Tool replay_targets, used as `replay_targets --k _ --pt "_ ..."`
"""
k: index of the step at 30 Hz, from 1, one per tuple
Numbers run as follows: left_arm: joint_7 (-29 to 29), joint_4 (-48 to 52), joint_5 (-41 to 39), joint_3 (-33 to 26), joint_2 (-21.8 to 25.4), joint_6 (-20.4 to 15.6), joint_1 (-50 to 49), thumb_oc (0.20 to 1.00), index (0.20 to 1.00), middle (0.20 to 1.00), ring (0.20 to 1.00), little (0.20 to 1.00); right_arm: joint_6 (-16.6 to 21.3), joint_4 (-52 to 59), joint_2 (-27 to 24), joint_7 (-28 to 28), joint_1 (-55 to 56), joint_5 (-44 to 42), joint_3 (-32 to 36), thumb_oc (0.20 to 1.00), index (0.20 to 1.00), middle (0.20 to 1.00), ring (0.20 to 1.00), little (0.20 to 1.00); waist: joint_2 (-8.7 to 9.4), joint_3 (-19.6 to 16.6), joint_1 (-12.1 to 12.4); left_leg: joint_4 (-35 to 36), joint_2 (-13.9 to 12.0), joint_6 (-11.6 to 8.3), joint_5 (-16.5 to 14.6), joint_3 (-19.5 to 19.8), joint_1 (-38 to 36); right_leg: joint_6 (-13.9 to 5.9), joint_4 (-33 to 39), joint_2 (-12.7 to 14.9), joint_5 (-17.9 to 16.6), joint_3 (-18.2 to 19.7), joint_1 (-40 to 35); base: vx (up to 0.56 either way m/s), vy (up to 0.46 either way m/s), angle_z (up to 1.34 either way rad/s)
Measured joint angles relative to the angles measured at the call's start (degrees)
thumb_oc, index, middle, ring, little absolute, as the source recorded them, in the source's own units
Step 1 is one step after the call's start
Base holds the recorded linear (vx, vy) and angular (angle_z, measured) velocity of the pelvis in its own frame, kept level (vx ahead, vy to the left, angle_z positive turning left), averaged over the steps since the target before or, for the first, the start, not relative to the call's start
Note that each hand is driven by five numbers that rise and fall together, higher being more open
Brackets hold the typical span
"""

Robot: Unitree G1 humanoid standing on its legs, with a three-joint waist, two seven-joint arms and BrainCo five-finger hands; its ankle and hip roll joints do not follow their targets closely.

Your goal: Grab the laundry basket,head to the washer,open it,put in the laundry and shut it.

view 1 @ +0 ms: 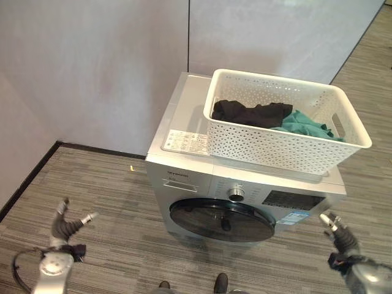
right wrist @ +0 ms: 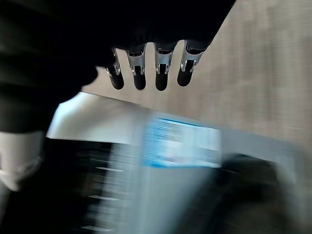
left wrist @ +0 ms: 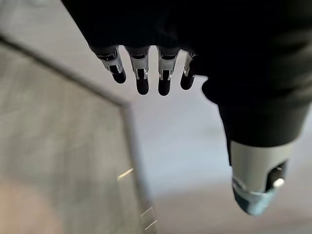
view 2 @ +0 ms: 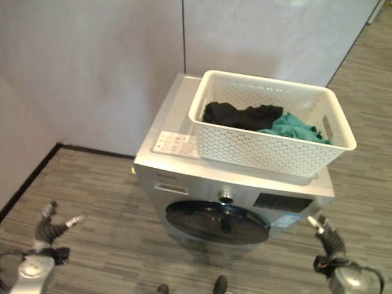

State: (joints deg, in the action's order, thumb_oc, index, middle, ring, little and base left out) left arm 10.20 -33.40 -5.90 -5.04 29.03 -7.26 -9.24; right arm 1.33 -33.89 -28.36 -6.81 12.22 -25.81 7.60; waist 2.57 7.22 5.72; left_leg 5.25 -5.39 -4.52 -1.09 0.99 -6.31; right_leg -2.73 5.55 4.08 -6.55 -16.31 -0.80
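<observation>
Two hands hang low, one on each side of the washer (view 1: 245,184), and neither holds a thing; the left hand (view 1: 66,225) sits well off to the washer's left over the grey striped floor (view 1: 110,190), fingers straight and thumb spread wide, and its wrist view shows the dark-tipped fingers (left wrist: 142,80) in a loose row with the thumb (left wrist: 256,180) apart; the right hand (view 1: 340,236) hovers just beside the washer's front right corner, below the dark display panel (view 1: 293,199), fingers relaxed and empty, and its wrist view shows the fingers (right wrist: 161,73) extended toward the washer's front; up top, the white basket (view 1: 269,147) stands on the washer's lid, upright, pushed to the right but with its base wholly on the lid; inside lies the laundry, a black garment (view 1: 251,114) toward the left and a teal garment (view 1: 303,124) toward the right, the two touching; the round dark door (view 1: 222,219) on the front is closed; a silver knob (view 1: 236,195) sits above it, between the detergent drawer (view 1: 180,181) and the display; a label (view 1: 185,142) lies flat on the lid just left of the basket; pale wall panels (view 1: 110,67) stand behind the washer.
</observation>
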Motion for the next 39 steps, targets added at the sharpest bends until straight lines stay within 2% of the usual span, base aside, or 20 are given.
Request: replay_targets --k 1,4,5,6,7,8,10,11,15,16,17,19,20,21,22,26,29,32,36,39 --pt "-0.5 -6.6 0.3 4.0 -1.0 0.1 0.7 1.000 1.000 1.000 1.000 1.000 -0.1 -5.4 1.1 -0.5 -1.2 1.4 -3.3 1.000 1.000 1.000 1.000 1.000 0.13 -0.1 0.1 0.0 0.0 -0.04 0.0 0.1 0.2 0.00 0.0 0.0 0.0 -0.1 0.1 -0.03 -0.021 0.04" --pt "-1.9 -17.7 0.3 8.5 -4.6 0.6 3.1 1.000 1.000 1.000 1.000 1.000 -0.3 -16.2 3.4 -1.0 -4.8 4.5 -9.1 1.000 1.000 1.000 1.000 1.000 0.31 -0.1 0.0 -0.2 0.1 -0.14 0.1 0.1 0.4 -0.02 0.0 0.1 -0.1 -0.3 0.2 -0.01 -0.004 0.02" --pt "-2.5 -18.7 0.6 9.6 -6.0 1.7 2.8 1.000 1.000 1.000 1.000 1.000 -1.4 -17.4 5.0 -1.3 -4.7 5.8 -10.3 1.000 1.000 1.000 1.000 1.000 0.17 0.1 0.2 -0.2 0.0 -0.15 0.1 0.2 0.6 -0.02 0.0 0.1 -0.1 -0.4 0.4 0.00 0.000 0.00" --pt "-2.4 -26.1 2.6 13.5 -6.8 1.1 5.2 1.000 1.000 1.000 1.000 1.000 0.1 -27.0 6.0 -0.6 -8.8 8.5 -14.2 1.000 1.000 1.000 1.000 1.000 0.32 0.2 0.3 -0.2 0.0 -0.18 0.1 0.3 0.3 -0.07 0.0 0.1 -0.1 -0.7 0.0 -0.01 -0.009 0.05" --pt "-3.2 -27.0 4.5 14.8 -7.8 2.5 5.8 1.000 1.000 1.000 1.000 1.000 -1.9 -28.8 7.4 -0.9 -9.5 11.0 -15.5 1.000 1.000 1.000 1.000 1.000 0.18 0.3 0.3 -0.1 0.0 -0.19 0.1 0.4 0.5 -0.23 0.0 0.2 0.3 -0.7 0.2 0.03 -0.001 0.06" --pt "-3.0 -27.4 4.8 14.9 -8.2 2.1 5.3 1.000 1.000 1.000 1.000 1.000 -1.1 -29.2 8.1 -0.4 -9.2 11.2 -15.6 1.000 1.000 1.000 1.000 1.000 -0.13 0.5 0.4 -0.1 0.0 -0.19 0.1 0.4 0.6 -0.23 0.0 0.2 0.3 -0.8 0.2 0.04 0.001 0.02" --pt "-2.5 -38.1 5.1 15.6 -10.3 1.9 8.6 1.000 1.000 1.000 1.000 1.000 -1.2 -34.3 10.0 1.4 -13.0 13.0 -19.6 1.000 1.000 1.000 1.000 1.000 -0.61 0.0 0.0 -0.1 0.0 -0.18 0.1 0.2 0.3 -0.16 0.0 0.1 0.3 -0.6 0.1 0.04 0.004 -0.04" --pt "-2.8 -43.0 5.8 15.3 -11.6 2.9 10.4 1.000 1.000 1.000 1.000 1.000 -1.7 -34.6 11.1 1.5 -13.9 13.8 -21.5 1.000 1.000 1.000 1.000 1.000 -0.76 -0.3 -0.3 -0.1 0.0 -0.15 0.0 -0.1 0.2 -0.15 0.0 0.0 0.3 -0.2 0.1 0.04 -0.002 -0.11" --pt "-2.9 -38.9 7.0 14.9 -11.7 3.8 9.0 1.000 1.000 1.000 1.000 1.000 -1.0 -27.4 10.9 3.2 -12.9 17.3 -20.9 1.000 1.000 1.000 1.000 1.000 -1.41 -0.5 -0.4 -0.1 -0.1 -0.05 0.0 -0.4 0.5 0.16 0.0 -0.1 0.0 0.2 0.6 0.02 -0.005 -0.06" --pt "-2.7 -37.0 7.0 14.1 -11.6 3.8 8.6 1.000 1.000 1.000 1.000 1.000 -2.1 -21.0 9.1 4.5 -11.6 20.7 -20.5 1.000 1.000 1.000 1.000 1.000 -1.71 -0.8 -0.4 -0.1 -0.1 -0.02 0.0 -0.4 0.4 0.14 0.0 -0.1 0.0 0.3 0.6 0.02 -0.015 -0.07" --pt "-2.3 -35.9 7.0 12.5 -11.5 3.7 7.4 1.000 1.000 1.000 1.000 1.000 -1.6 -12.1 5.9 5.9 -9.6 25.0 -20.3 1.000 1.000 1.000 1.000 1.000 -1.95 -1.0 -1.0 -0.1 -0.1 0.00 0.0 -0.9 0.1 0.32 0.0 -0.2 -0.2 0.6 0.5 0.02 -0.029 -0.11" --pt "-1.8 -35.2 7.0 12.4 -11.2 3.7 6.9 1.000 1.000 1.000 1.000 1.000 -1.7 -8.4 3.7 7.3 -9.9 27.3 -19.3 1.000 1.000 1.000 1.000 1.000 -1.79 -1.1 -1.5 -0.1 -0.2 0.00 0.0 -1.5 -0.5 0.33 0.0 -0.4 -0.2 1.3 0.4 0.02 -0.032 -0.15" --pt "-1.5 -34.2 7.0 11.8 -11.9 3.7 6.4 1.000 1.000 1.000 1.000 1.000 -2.9 2.5 3.1 8.1 -5.3 31.8 -15.3 1.000 1.000 1.000 1.000 1.000 -2.16 -1.1 -1.6 -0.1 -0.2 0.01 0.0 -1.7 -0.8 0.34 0.0 -0.4 -0.2 1.6 0.3 0.01 -0.022 -0.12" --pt "-1.5 -33.8 7.0 11.8 -12.3 3.7 5.8 1.000 1.000 1.000 1.000 1.000 -2.6 7.7 2.7 8.7 -3.2 33.5 -13.7 1.000 1.000 1.000 1.000 1.000 -2.30 -1.1 -1.9 0.0 -0.2 0.07 -0.1 -1.8 -0.8 0.34 0.0 -0.4 -0.3 1.7 0.2 0.00 -0.031 -0.12" --pt "-1.6 -34.6 7.0 12.3 -12.4 3.8 5.1 1.000 1.000 1.000 1.000 1.000 -1.4 8.0 2.6 9.8 -4.0 36.0 -13.8 1.000 1.000 1.000 1.000 1.000 -2.05 -1.3 -3.4 0.0 -0.4 0.13 -0.2 -1.9 -1.5 0.26 0.0 -0.6 -0.2 1.9 -0.4 0.00 -0.036 -0.10" --pt "-1.2 -34.0 7.0 12.6 -12.5 3.6 5.4 1.000 1.000 1.000 1.000 1.000 -2.5 4.7 2.5 12.2 -4.1 39.3 -13.0 1.000 1.000 1.000 1.000 1.000 -1.78 -1.4 -3.4 0.1 -0.4 0.45 -0.5 -2.7 -1.6 0.14 0.0 -0.7 -0.1 2.4 -0.3 -0.01 -0.023 -0.08" --pt "-0.2 -34.1 6.9 12.6 -12.5 3.6 5.3 1.000 1.000 1.000 1.000 1.000 -2.8 1.3 2.5 13.1 -4.8 39.6 -13.6 1.000 1.000 1.000 1.000 1.000 -2.29 -1.4 -3.3 0.2 -0.5 0.53 -0.5 -3.1 -1.6 0.26 0.0 -0.8 -0.2 2.8 0.0 0.00 -0.018 -0.09" --pt "0.1 -34.8 6.8 12.6 -12.5 3.6 5.0 1.000 1.000 1.000 1.000 1.000 -2.8 -3.5 2.4 13.3 -9.0 39.3 -17.5 1.000 1.000 1.000 1.000 1.000 -2.65 -1.3 -3.2 0.2 -0.8 0.52 -0.5 -3.1 -1.6 0.31 0.0 -1.0 -0.1 2.9 0.1 0.00 -0.007 -0.02" --pt "0.1 -34.6 6.2 12.6 -12.5 3.4 4.6 1.000 1.000 1.000 1.000 1.000 -2.8 -5.9 1.1 13.2 -12.6 39.2 -21.6 1.000 1.000 1.000 1.000 1.000 -3.44 -1.3 -1.0 0.2 -1.0 0.47 -0.5 -2.7 -1.2 0.25 0.0 -1.1 -0.2 2.2 0.0 -0.02 -0.019 0.09" --pt "-0.1 -33.8 5.7 12.6 -12.6 2.5 4.7 1.000 1.000 1.000 1.000 1.000 -2.8 -9.7 0.0 13.2 -17.5 40.3 -24.1 1.000 1.000 1.000 1.000 1.000 -3.80 -1.0 0.3 -0.3 -1.0 -0.31 0.1 -1.2 0.5 0.31 0.0 -0.9 -0.2 0.7 0.9 -0.04 -0.013 0.26"
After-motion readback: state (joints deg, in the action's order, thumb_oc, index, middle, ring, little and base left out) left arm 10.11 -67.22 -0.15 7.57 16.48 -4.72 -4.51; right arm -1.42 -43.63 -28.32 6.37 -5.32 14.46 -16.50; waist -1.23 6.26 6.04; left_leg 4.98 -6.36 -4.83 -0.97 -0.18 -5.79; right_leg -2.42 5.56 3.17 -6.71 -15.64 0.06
